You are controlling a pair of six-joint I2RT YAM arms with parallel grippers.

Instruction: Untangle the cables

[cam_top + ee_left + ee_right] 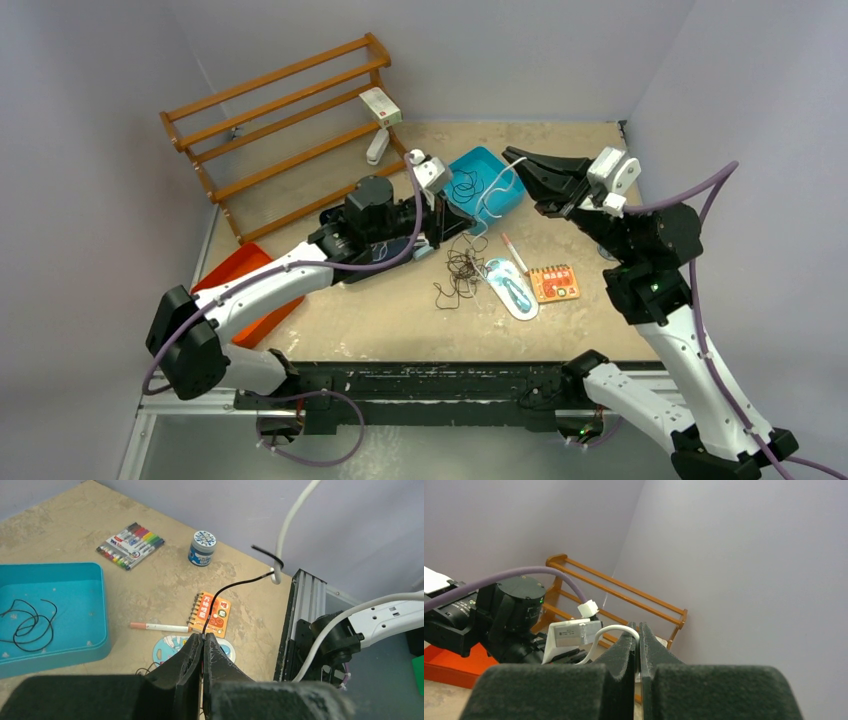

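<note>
Left wrist view: state of the left hand (202, 639)? (Inspector)

Fingers pressed together, pinching the black cable (220, 592) at the tips. From the pinch the cable rises through the centre of the frame. It then arcs to the upper right and winds round the white cable (287, 525), which hangs down from the top edge. (Technician)

State of the right hand (638, 630)? (Inspector)

Right wrist view: fingers closed, pinching the white cable between the tips at centre frame. The cable bends away to the left and drops behind the left finger. In the top external view this hand is held above the tabletop (150, 585), upper right of centre. From it the white cable runs down and to the left past the teal tray (482, 160). (Technician)

Location of the remaining cord? (Inspector)

A dark cord loop (31, 622) lies flat inside the tray, at the left edge of the left wrist view. A tangle (462, 265) of thin dark cords lies on the tabletop just below the tray, at centre in the top external view. Which cord is which within the tangle cannot be told. (Technician)

Surroundings? (Inspector)

Left wrist view: the notebook (212, 615) lies just beyond the fingertips, with the pen (160, 627) to its left. The marker set (131, 545) and jar (202, 547) lie toward the top. The wooden rack (290, 130) stands at upper left of the top external view. (Technician)
</note>
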